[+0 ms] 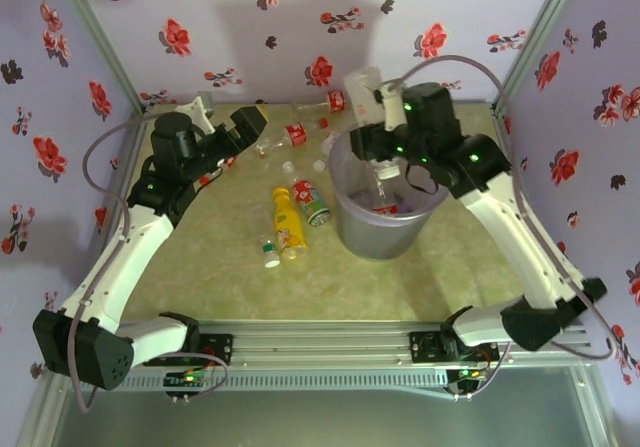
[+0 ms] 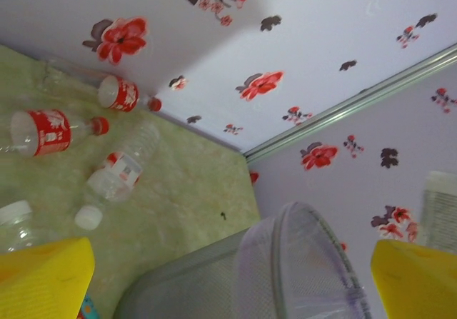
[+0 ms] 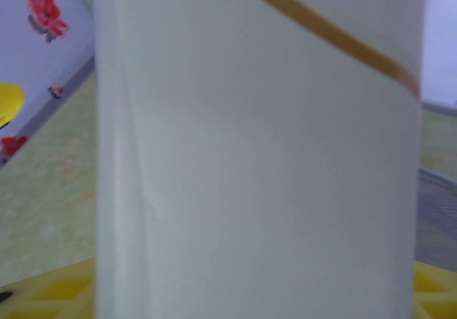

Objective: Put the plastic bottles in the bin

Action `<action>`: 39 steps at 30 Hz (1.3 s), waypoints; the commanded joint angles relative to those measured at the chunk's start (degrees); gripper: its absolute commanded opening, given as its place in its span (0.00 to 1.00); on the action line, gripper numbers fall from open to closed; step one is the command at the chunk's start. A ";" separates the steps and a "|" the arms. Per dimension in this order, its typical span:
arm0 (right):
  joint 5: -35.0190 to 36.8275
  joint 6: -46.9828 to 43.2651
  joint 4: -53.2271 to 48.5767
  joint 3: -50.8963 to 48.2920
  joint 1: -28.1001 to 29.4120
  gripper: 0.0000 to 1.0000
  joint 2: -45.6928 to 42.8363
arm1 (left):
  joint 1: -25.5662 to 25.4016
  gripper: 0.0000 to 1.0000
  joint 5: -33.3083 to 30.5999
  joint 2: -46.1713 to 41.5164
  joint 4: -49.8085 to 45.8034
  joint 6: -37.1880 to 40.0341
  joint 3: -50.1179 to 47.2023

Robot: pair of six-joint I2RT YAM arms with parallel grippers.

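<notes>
Right now the right tool (image 1: 376, 93) is clamped on a pale bottle (image 1: 360, 83). It holds the bottle up over the far rim of the bin (image 1: 362, 235), toward the rim's left side. In the right wrist view the bottle's whitish side, crossed by a thin orange line, sits pressed between the tool's yellow pads.

The left tool (image 2: 230, 282) has its yellow fingers (image 2: 44, 280) spread wide apart with nothing between them. It hangs above the worktop (image 1: 200, 267), to the left of the bin and apart from it. In the left wrist view the bin's rim lies low between the two fingers.

Several bottles lie on the worktop, and neither tool touches any of them. A yellow bottle (image 1: 287, 217) and a green-labelled bottle (image 1: 313, 205) lie side by side just left of the bin. A small white-capped bottle (image 1: 270, 254) lies at the yellow one's near end. Farther back, beyond the left tool, lie a red-labelled bottle (image 2: 51, 130), a second red-labelled bottle (image 2: 123, 93) near the flowered wall (image 2: 321, 19), and a clear bottle (image 2: 118, 170) with a white cap. Inside the bin something clear with a patch of red shows, too dim to tell more.
</notes>
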 commanded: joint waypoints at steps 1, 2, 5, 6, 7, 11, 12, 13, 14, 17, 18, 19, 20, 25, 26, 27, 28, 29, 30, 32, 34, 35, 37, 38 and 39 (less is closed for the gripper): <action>2.32 -4.24 -0.02 -5.54 -2.86 0.49 -2.77 | 0.45 1.00 -0.77 0.36 -2.37 3.13 -0.78; 2.32 -4.80 0.55 -6.98 -3.64 0.49 -3.70 | 0.56 1.00 -0.92 0.42 -2.82 3.55 -0.86; 1.16 -5.57 1.39 -10.41 -6.46 0.48 -5.42 | 0.78 1.00 -1.25 0.89 -4.74 5.12 -1.18; 0.85 -5.65 1.59 -11.44 -7.15 0.48 -5.82 | 0.89 1.00 -1.40 1.06 -5.39 5.72 -1.29; 0.55 -5.66 1.85 -12.23 -7.60 0.48 -5.95 | 1.10 1.00 -1.71 1.16 -6.05 6.21 -1.45; -0.78 -5.84 2.05 -14.60 -8.36 0.48 -6.03 | 1.58 1.00 -2.15 1.92 -6.98 7.36 -2.25; -1.23 -5.84 2.06 -15.17 -8.31 0.48 -5.93 | 1.67 1.00 -2.16 2.19 -6.98 7.44 -2.57; -1.53 -5.68 2.13 -15.67 -8.38 0.48 -5.74 | 1.77 1.00 -2.12 2.51 -7.03 7.57 -2.71; -1.84 -5.50 2.10 -16.03 -8.32 0.48 -5.61 | 1.74 1.00 -2.16 2.79 -6.94 7.61 -2.95; -2.25 -5.01 2.38 -17.63 -8.34 0.49 -5.34 | 1.81 1.00 -2.11 3.78 -6.38 7.65 -3.58; -2.30 -4.80 2.40 -18.31 -8.39 0.49 -5.23 | 1.78 1.00 -2.12 4.13 -6.03 7.59 -3.76; -2.34 -4.70 2.56 -18.92 -8.39 0.49 -5.10 | 1.74 1.00 -2.18 4.49 -5.63 7.56 -4.03; -2.38 -4.61 2.86 -19.46 -8.46 0.50 -4.99 | 1.78 1.00 -2.19 4.86 -5.39 7.60 -4.24; -2.61 -4.00 4.65 -22.84 -8.46 0.51 -4.42 | 1.89 1.00 -2.12 6.88 -4.75 8.14 -4.95; -2.61 -3.86 4.94 -23.30 -8.42 0.52 -4.35 | 1.84 1.00 -2.15 7.07 -4.60 8.21 -5.12; -2.61 -3.69 4.94 -23.67 -8.42 0.53 -4.23 | 1.99 1.00 -2.19 7.26 -4.44 8.15 -5.48; -2.61 -3.73 4.79 -23.72 -8.52 0.55 -3.97 | 1.99 1.00 -2.16 7.35 -4.27 8.11 -5.73; -2.48 -3.71 4.69 -23.79 -8.55 0.56 -3.81 | 2.12 1.00 -2.13 7.36 -4.19 8.08 -5.95; -2.39 -3.72 4.69 -23.95 -8.56 0.59 -3.74 | 2.15 1.00 -2.11 7.36 -4.04 7.99 -6.22; -2.26 -3.81 4.61 -23.98 -8.62 0.66 -3.49 | 2.38 1.00 -2.11 7.28 -4.04 8.00 -6.54; -2.25 -3.90 4.64 -23.98 -8.80 0.72 -3.30 | 2.59 1.00 -2.16 7.18 -4.04 8.08 -6.81; -2.25 -3.90 4.56 -23.83 -8.86 0.74 -3.29 | 2.65 1.00 -2.12 7.09 -4.04 8.12 -6.93; -2.34 -3.99 4.20 -23.38 -8.98 0.78 -2.95 | 2.75 1.00 -2.18 6.94 -4.04 8.07 -7.10; -2.28 -4.08 3.96 -23.09 -8.95 0.79 -2.73 | 2.71 1.00 -2.15 6.92 -4.04 8.08 -7.19; -2.43 -4.15 3.69 -22.65 -9.00 0.79 -2.59 | 2.71 1.00 -2.13 6.92 -4.04 8.08 -7.25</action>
